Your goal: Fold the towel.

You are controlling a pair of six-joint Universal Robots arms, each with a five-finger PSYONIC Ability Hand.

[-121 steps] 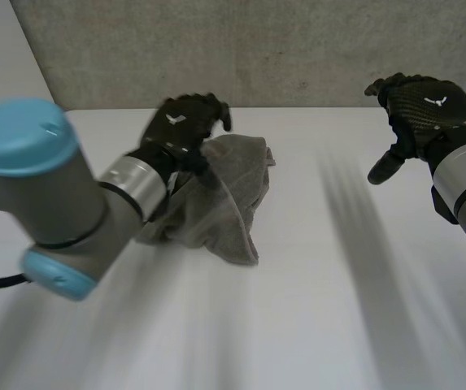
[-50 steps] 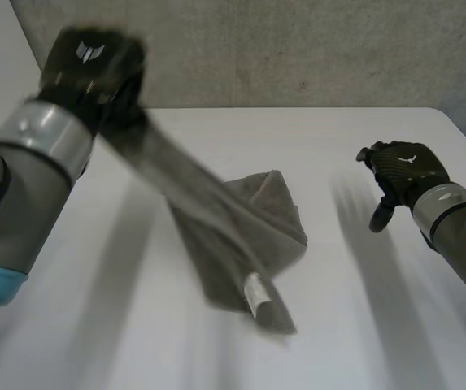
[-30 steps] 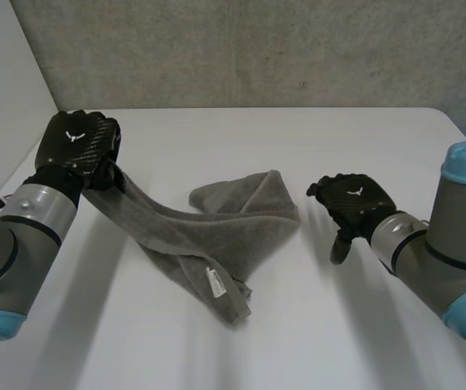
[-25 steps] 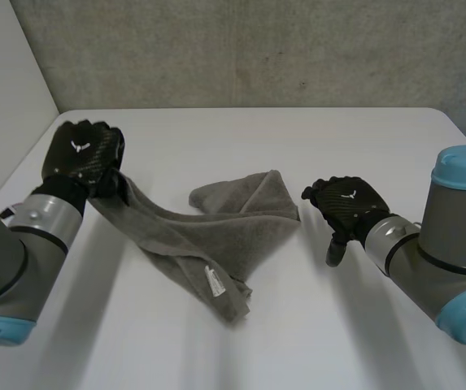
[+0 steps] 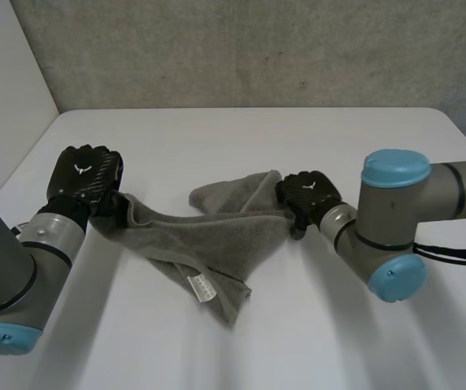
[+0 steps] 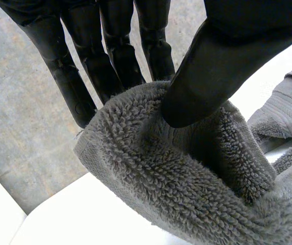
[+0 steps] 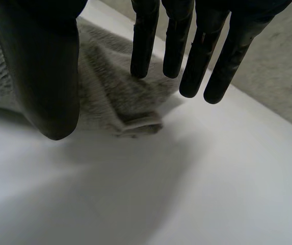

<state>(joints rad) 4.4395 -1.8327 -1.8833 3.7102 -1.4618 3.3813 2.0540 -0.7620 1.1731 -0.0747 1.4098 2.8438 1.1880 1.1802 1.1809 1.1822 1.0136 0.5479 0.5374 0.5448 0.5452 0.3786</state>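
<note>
A crumpled grey towel (image 5: pixel 208 231) with a white label (image 5: pixel 202 287) lies stretched across the white table (image 5: pixel 322 341). My left hand (image 5: pixel 84 175) is at the towel's left end, holding it raised above the table. In the left wrist view its thumb (image 6: pixel 222 66) pinches a bunched edge of the towel (image 6: pixel 176 199) against the fingers. My right hand (image 5: pixel 306 193) is at the towel's right corner. In the right wrist view that hand (image 7: pixel 44 71) stands open with straight fingers above a folded corner of the towel (image 7: pixel 110 102), with no cloth between thumb and fingers.
A grey wall (image 5: pixel 257 49) runs along the table's far edge. A lighter wall (image 5: pixel 5 97) flanks the table's left side. My right arm's elbow (image 5: pixel 395 227) reaches over the table right of the towel.
My left hand has come down a little, still well above the table, pulling the towel out to the left. My right hand has moved left to the towel's right corner.
</note>
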